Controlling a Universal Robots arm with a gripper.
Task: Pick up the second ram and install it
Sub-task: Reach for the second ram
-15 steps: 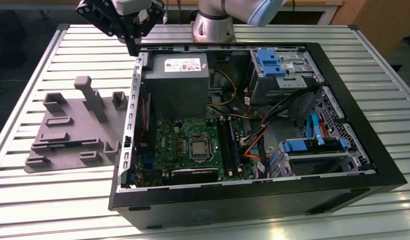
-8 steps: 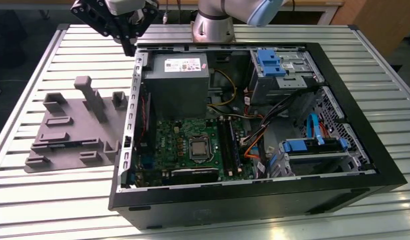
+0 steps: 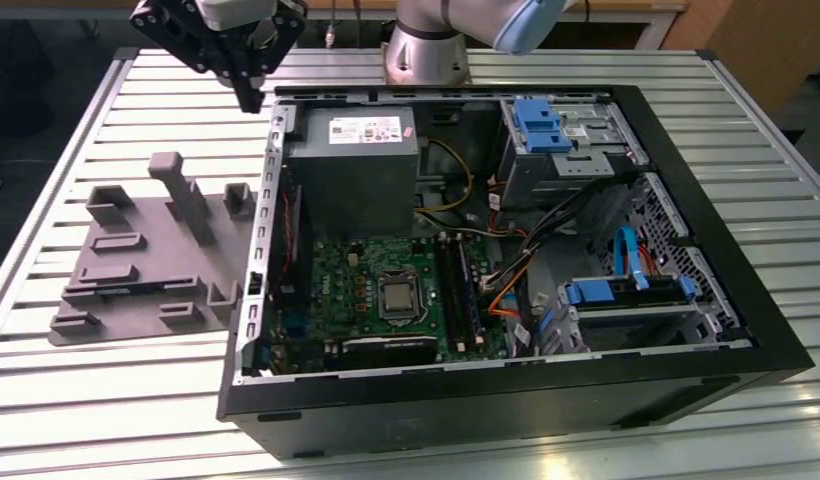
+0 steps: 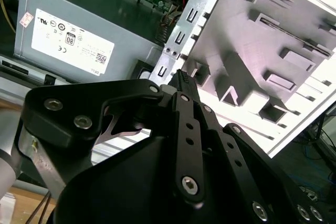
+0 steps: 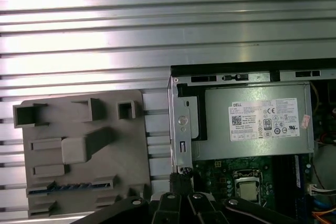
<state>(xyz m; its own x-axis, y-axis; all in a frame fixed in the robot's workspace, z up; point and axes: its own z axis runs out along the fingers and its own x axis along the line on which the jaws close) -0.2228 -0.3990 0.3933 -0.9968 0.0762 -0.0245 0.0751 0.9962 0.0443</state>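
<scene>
though shut & empty, tool (image 3: 250,95) over edge of pc case (image 3: 517,390) nr psu (image 3: 350,175), grey fixture (image 3: 143,275) beside

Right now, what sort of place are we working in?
Probably a robotics lab bench: an open computer case on a slatted metal table, a grey parts fixture beside it, and the arm's base on that table.

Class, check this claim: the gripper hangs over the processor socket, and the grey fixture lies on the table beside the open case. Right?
Wrong on the gripper: the exterior view shows it hanging by the case wall near the power supply, not over the processor socket. The grey fixture part holds.
</scene>
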